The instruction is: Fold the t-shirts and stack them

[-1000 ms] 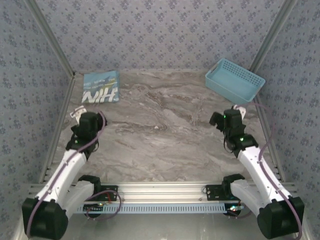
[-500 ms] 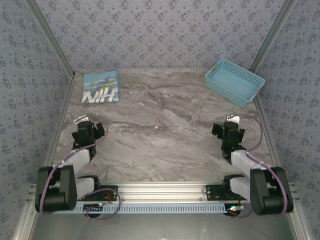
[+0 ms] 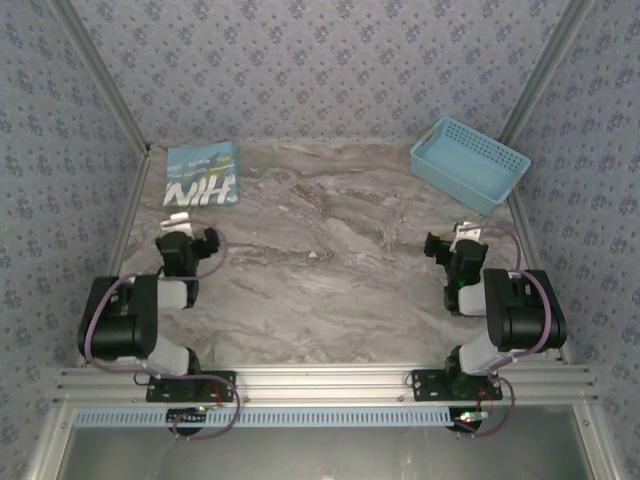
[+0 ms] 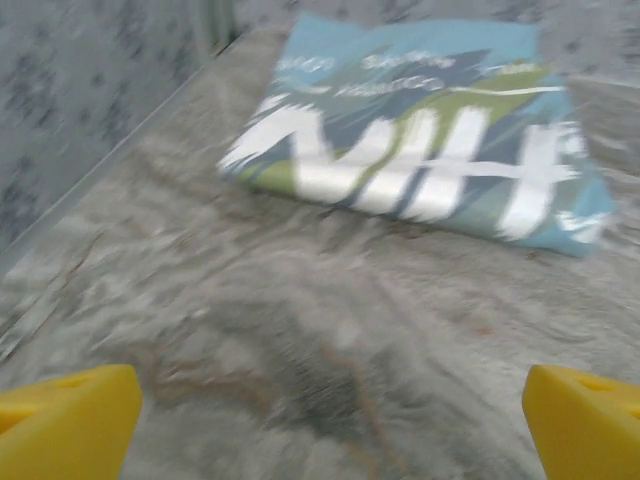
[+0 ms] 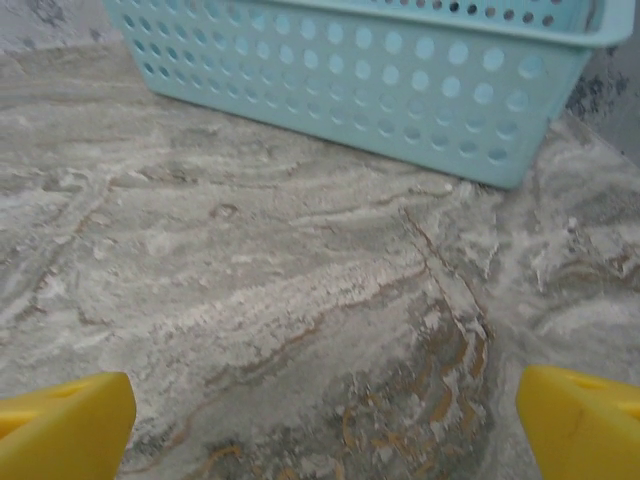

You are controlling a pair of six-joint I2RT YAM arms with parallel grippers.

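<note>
The folded light blue cloth t-shirt with white lettering sits in the far left corner of the grey marble-look table. The light blue plastic lattice basket is over at the far right. Bare tabletop lies between each of them and the arms. The left gripper and right gripper both have their jaws spread wide and are holding nothing. Compared to a second ago, both grippers have come down toward the table, while the shirt and basket haven't budged.
</note>
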